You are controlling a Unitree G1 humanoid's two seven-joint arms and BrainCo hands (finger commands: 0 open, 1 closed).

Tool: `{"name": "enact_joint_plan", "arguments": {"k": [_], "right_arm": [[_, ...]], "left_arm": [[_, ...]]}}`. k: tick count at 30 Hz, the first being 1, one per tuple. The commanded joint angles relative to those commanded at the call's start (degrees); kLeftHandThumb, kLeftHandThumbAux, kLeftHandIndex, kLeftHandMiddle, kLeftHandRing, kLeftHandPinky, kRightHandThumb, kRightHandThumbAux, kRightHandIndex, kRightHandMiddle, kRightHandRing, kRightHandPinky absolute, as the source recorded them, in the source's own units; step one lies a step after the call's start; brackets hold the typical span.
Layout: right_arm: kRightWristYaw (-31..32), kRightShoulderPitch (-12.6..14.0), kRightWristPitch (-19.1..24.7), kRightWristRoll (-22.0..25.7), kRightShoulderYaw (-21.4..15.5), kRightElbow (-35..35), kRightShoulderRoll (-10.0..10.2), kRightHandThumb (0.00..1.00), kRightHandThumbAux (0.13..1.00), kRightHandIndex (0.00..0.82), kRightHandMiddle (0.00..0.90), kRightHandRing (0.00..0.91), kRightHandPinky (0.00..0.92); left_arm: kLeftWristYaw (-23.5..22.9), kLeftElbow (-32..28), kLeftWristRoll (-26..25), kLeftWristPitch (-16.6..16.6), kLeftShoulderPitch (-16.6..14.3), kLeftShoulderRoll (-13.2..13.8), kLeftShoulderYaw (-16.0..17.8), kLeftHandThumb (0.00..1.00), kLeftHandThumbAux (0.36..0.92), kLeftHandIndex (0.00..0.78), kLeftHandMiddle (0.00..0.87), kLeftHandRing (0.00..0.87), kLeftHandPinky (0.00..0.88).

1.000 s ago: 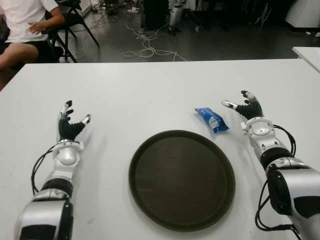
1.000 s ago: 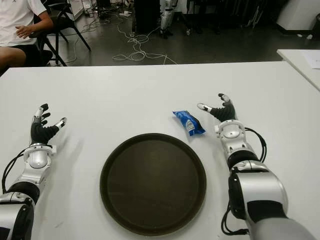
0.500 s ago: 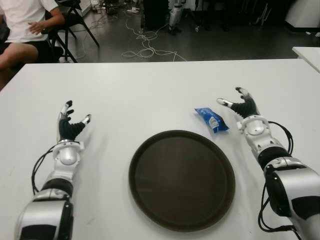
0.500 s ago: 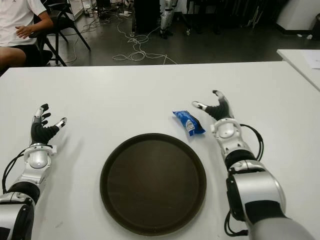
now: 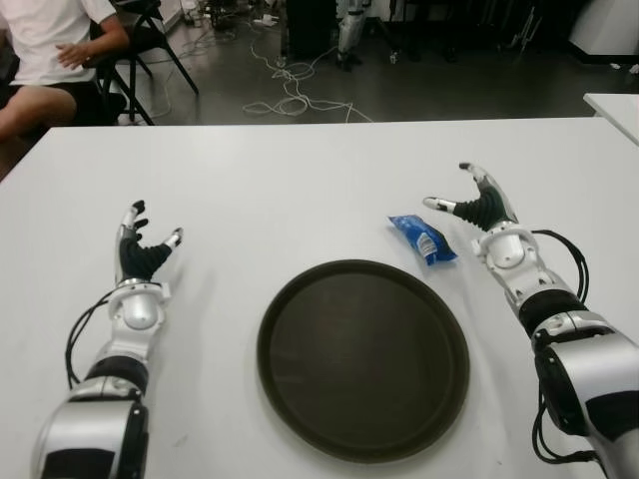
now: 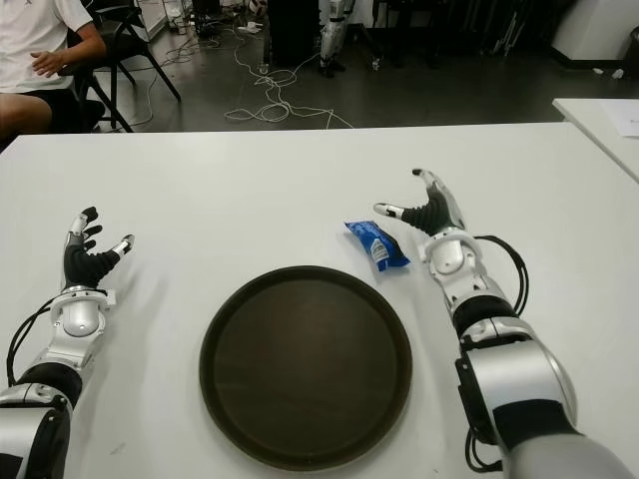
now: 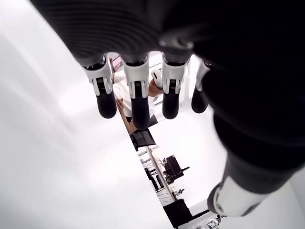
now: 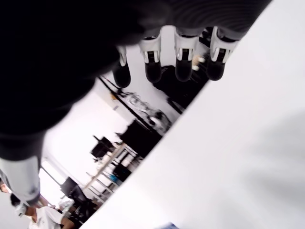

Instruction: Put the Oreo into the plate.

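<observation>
A: Item one, the Oreo [image 5: 422, 239]?
B: Small blue packet with a white patch on its face; the print is too small to read; it lies flat on the tabletop [image 5: 300, 190], just beyond the far right rim of the plate [image 5: 363, 357], not on it.

A: The plate?
B: Round, dark brown, shallow rim; sits on the tabletop near the robot, between the two arms; nothing lies in it.

A: Right hand [image 5: 479, 208]?
B: Raised just to the right of the packet and apart from it; its fingers [image 8: 184, 59] are spread wide, thumb stretched toward the packet; it holds nothing.

A: Left hand [image 5: 139, 252]?
B: Shows well to the left of the plate; fingers [image 7: 135, 95] extended and apart, nothing in them.

A: Surface?
B: Plain white tabletop, wide, no markings legible; the corner of a second white table [image 5: 614, 108] shows at the far right.

A: Room?
B: Dark floor beyond the tabletop with loose white cables [image 5: 290, 90]; black chair legs and equipment stands at the back; a seated person [image 5: 45, 60] in a white shirt and dark shorts at the far left.
</observation>
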Motion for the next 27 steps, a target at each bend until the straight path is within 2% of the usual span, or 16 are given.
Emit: {"name": "enact_joint_plan", "arguments": {"k": [13,19,27], "right_arm": [[-0.28,0.08,-1.37,-2.25,3.06,-2.79,-0.37,0.0,0.6,0.035,0.013,0.0,0.0],[1.56,0.32,0.93,-3.11,4.3,-6.23,-0.88,0.0,0.64,0.033,0.014,0.0,0.009],[4.74,1.73,6.53,-4.6,5.97,-12.82,-1.86,0.0,0.704,0.022,0.019,0.006,0.016]], "left_arm": [[-0.32,-0.03,-0.36,-0.08,0.1,0.05,0.09,0.019,0.779,0.073,0.126,0.11,0.096],[-0.77,0.25,-0.83,0.03,-0.06,-0.04,0.44,0.031,0.781,0.084,0.137,0.125,0.107],[-0.7,0.34,-0.86,0.11,-0.17,-0.16,0.45,0.032,0.77,0.081,0.131,0.117,0.095]]}}
